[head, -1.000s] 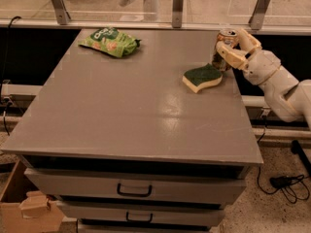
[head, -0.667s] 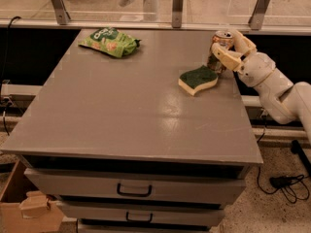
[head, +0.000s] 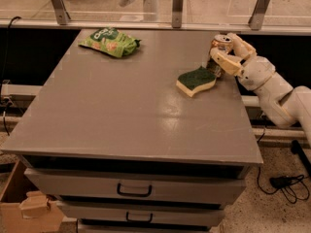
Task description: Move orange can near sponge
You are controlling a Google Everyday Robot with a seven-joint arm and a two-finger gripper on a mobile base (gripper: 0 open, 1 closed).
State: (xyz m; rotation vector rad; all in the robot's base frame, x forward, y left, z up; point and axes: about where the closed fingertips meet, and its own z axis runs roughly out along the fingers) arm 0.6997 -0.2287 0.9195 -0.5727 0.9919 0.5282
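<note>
The sponge (head: pixel 196 80) lies on the grey table top (head: pixel 126 106) near its right edge, dark green top up over a pale yellow body. My gripper (head: pixel 223 50) reaches in from the right, just behind and right of the sponge. Its pale fingers (head: pixel 224 60) are open around the orange can (head: pixel 221 45). The can stands upright; its silver top, orange upper side and dark lower side show between the fingers. The can's base sits at the sponge's far right corner, touching or almost touching it.
A bright green snack bag (head: pixel 109 41) lies at the table's far left. A metal rail with posts (head: pixel 177 6) runs along the back edge. My white arm (head: pixel 272 86) hangs over the right edge. Drawers (head: pixel 133 191) front the table; a cardboard box (head: pixel 26 208) sits on the floor.
The gripper with the can has shifted left and slightly forward, closing in on the sponge. The sponge has been nudged a little to the left.
</note>
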